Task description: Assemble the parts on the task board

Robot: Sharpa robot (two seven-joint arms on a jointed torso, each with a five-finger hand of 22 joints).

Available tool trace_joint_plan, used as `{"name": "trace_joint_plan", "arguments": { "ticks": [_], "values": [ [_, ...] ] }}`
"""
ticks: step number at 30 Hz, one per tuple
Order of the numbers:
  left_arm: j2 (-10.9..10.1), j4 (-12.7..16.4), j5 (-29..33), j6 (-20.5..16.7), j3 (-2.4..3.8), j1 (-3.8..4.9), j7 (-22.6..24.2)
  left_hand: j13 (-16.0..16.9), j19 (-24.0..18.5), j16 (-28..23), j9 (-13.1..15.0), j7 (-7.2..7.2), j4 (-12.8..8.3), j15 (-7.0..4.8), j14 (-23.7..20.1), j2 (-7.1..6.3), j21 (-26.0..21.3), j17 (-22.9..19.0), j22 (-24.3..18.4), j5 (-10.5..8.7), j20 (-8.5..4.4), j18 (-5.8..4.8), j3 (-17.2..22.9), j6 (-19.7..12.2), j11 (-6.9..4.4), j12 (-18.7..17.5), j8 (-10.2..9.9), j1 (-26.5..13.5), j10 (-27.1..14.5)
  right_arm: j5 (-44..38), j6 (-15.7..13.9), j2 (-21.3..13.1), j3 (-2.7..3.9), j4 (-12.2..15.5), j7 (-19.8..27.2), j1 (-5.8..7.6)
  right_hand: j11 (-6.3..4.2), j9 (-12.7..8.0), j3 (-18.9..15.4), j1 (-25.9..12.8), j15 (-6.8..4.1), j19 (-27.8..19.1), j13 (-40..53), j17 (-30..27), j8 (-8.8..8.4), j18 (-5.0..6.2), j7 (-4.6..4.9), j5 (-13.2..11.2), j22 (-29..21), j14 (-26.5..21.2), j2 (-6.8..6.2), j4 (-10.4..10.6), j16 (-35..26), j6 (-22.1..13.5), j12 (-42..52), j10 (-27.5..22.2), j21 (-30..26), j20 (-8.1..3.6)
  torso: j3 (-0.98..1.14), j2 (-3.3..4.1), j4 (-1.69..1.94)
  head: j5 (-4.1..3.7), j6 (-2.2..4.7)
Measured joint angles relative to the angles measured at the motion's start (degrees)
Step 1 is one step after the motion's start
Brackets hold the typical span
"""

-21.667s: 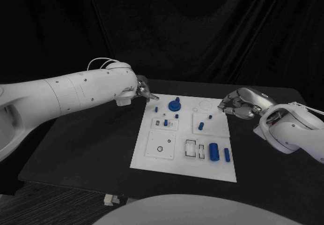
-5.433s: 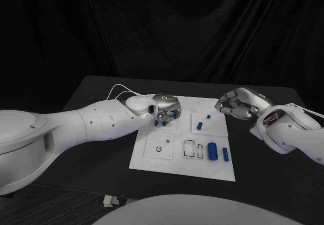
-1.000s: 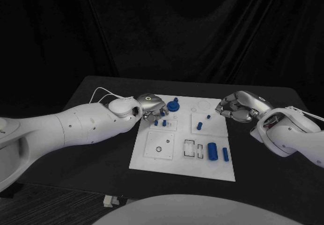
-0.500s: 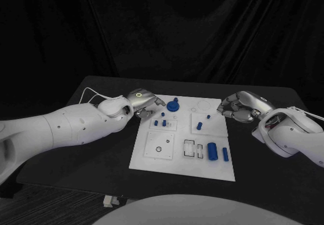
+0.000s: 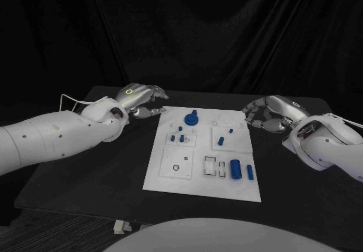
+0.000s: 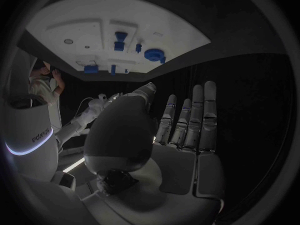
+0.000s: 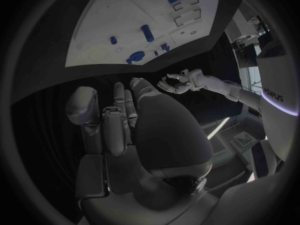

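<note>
White task board (image 5: pixel 203 178) between robot hands.

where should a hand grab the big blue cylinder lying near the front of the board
Pinch the big blue cylinder across its round sides near mid-length, coming straight down from above. It lies flat on the task board, long axis running front to back, with a smaller blue bar close on one side, so fingers should be kept narrow. The right hand looks nearer that side of the board.
</note>
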Motion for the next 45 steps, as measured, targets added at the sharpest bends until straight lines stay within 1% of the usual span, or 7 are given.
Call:
{"name": "trace_joint_plan", "arguments": {
  "ticks": [1, 4, 11, 22, 32, 33, 45],
  "values": [
    [-0.41, 0.23, 4.2, 0.02, -0.01, 0.06, 2.39, -0.05, -4.01, -1.97, -0.01, 0.52, 0.9, 1.17, -3.93, 0.56, -2.64, -1.06, -1.23, 2.21, 0.67, -3.72, -0.95, 0.14, -0.14, 0.01, 0.01, -0.56, -2.22, -2.06, -0.04, 0.28, 0.0, -0.32, 0.02, 0.07, 0.56, -0.22, 0.0, 0.0, 0.18, -0.05, -0.93, 0.0, -0.09, 0.0, -1.15, -1.72, 0.0, -0.19, 0.0, 0.0, -0.01, 0.53, -1.43, -0.58, -0.02, 0.05, -0.04, -0.04, 0.02, -0.08, 0.0],
    [-1.26, 0.82, 15.45, 1.61, -0.03, 0.19, 8.9, -1.76, -18.93, -11.74, -1.0, -0.04, 0.94, 1.54, -18.67, 0.91, -9.73, -8.09, -7.86, 4.54, 2.82, -3.89, -4.99, -3.63, -1.59, -2.18, 0.0, -0.92, -12.52, -7.33, 0.11, 0.94, 0.0, -1.29, 0.01, 0.16, -0.85, -0.95, 3.26, 2.39, -1.63, -1.15, -4.52, 0.0, -1.09, 0.02, -1.87, -13.57, 0.0, -0.53, -2.38, -1.41, -2.75, 1.29, -5.26, -2.3, -3.37, -1.04, -0.23, -0.25, 0.09, -0.32, 0.0],
    [-2.66, 3.0, 44.18, 13.52, -0.04, 0.22, 19.7, -3.57, -41.28, -34.75, -3.25, -7.84, 1.32, -6.03, -34.63, -3.3, -12.7, -17.58, -59.74, -10.09, 1.99, -3.87, -18.44, -16.05, -10.55, -8.08, -0.11, -5.73, -26.84, -17.7, 3.36, 2.56, -0.02, -3.5, -0.68, 0.12, -0.02, -2.81, 6.93, -1.8, -1.35, -4.79, -8.49, -1.9, -3.58, 0.05, -3.15, -17.19, 0.0, -0.75, -7.06, 0.01, -6.83, 0.32, -6.92, -11.55, -12.44, -0.8, -0.63, -0.93, 0.38, -0.71, 0.0],
    [-3.93, 7.77, 64.81, 28.32, -0.08, -0.86, 23.25, -3.6, -41.91, -35.26, -3.46, -7.79, 1.32, -6.2, -34.8, -1.9, -12.71, -18.12, -61.33, -10.07, 2.69, -3.85, -18.44, -18.92, -10.45, -8.05, -0.12, -2.85, -28.78, -23.13, 8.5, 6.24, -0.02, -7.01, -1.47, -0.08, -0.71, -4.36, -0.89, -5.89, -1.45, -5.28, -12.46, -3.04, -4.76, 3.1, -5.2, -17.08, 0.0, -0.84, -11.13, 3.24, -7.92, -2.35, -6.93, -19.36, -15.96, -0.47, -1.29, -2.11, 1.23, -1.6, 0.0],
    [-4.89, 10.19, 68.99, 34.1, -0.08, -1.36, 24.03, -3.6, -41.93, -35.45, -3.51, -7.39, 1.31, -6.12, -34.86, 1.56, -12.71, -18.12, -62.29, -9.52, 2.74, -3.78, -18.43, -19.33, -10.11, -7.97, -0.55, -1.94, -29.25, -24.14, 13.05, 11.12, -0.02, -11.78, -1.31, -0.32, 0.59, -4.35, -0.87, -3.5, -1.44, -5.25, -13.78, -3.13, -4.74, 3.1, -4.47, -0.24, 0.0, -0.84, -8.78, 3.23, -7.94, -1.63, -4.45, -19.2, -15.99, -0.47, -1.64, -2.63, 1.87, -2.96, -0.01],
    [-4.95, 10.28, 69.16, 34.45, -0.08, -1.37, 24.07, -3.6, -42.5, -35.44, -3.51, -7.04, 1.31, -5.38, -35.58, 2.81, -12.71, -18.12, -62.42, -8.62, 3.29, 1.88, -18.43, -19.68, -9.69, -7.96, -0.55, -2.14, -28.82, -24.11, 13.44, 11.45, -0.02, -12.21, -1.28, -0.34, 0.37, -4.35, -0.87, -3.5, -1.44, -5.24, -13.78, -3.13, -4.74, 3.1, -4.47, -0.17, 0.0, -0.84, -8.77, 3.22, -7.94, -1.62, -3.7, -18.95, -15.99, -0.47, -1.68, -2.64, 1.96, -3.16, 0.0],
    [-5.25, 10.63, 70.3, 37.69, -0.07, -1.73, 24.28, -3.6, -42.1, -35.35, -3.52, -6.57, 1.31, -4.15, -34.4, 6.48, -12.71, -18.1, -62.88, -1.76, 3.95, 2.32, -18.44, -20.14, -9.17, -7.24, -0.55, 1.15, -29.77, -22.06, 17.36, 14.46, 0.0, -16.88, -0.55, -0.85, 0.7, -4.19, 1.19, -1.8, -1.19, -3.11, -13.75, -3.06, -4.63, 3.08, -3.15, -0.32, 0.0, -0.55, -7.06, 1.19, -7.81, 0.32, 0.97, -13.36, -15.37, -0.57, -2.46, -2.12, 2.22, -3.55, -0.01]
  ]
}}
